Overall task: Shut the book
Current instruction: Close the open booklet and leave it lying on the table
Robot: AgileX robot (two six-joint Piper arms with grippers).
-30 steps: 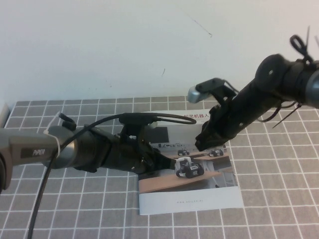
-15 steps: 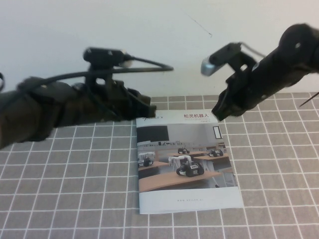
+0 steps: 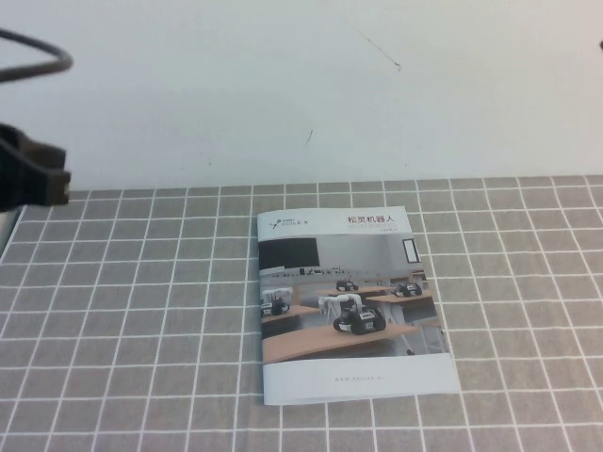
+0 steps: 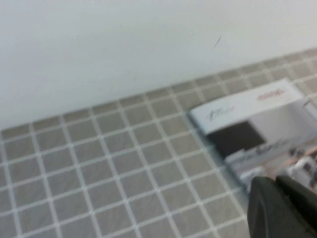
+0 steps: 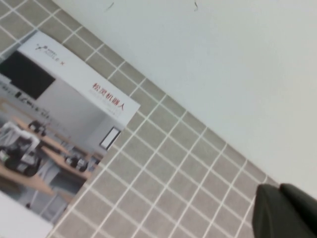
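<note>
The book [image 3: 353, 301] lies shut and cover up near the middle of the bench [image 3: 141, 330], flat on the grey squared surface, in the same spot as half a second ago. What has changed is the arms: then both hung over the book's far end, now the left arm [image 3: 33, 174] shows only as a dark piece with a cable at the high view's left edge, and the right arm has gone from that view. The left pincer [image 4: 282, 206] is a dark blurred shape cut off at a corner of its wrist view, above the bench well to the left of the book [image 4: 257, 124]; apart or together, I cannot tell. The right pincer [image 5: 285, 210] is likewise a cut-off dark shape, well apart from the book [image 5: 54, 124], its state also not to be told. The book's long axis runs from the near edge toward the wall [image 3: 283, 85], slightly skewed, title end farthest, spine to the robot's left.
</note>
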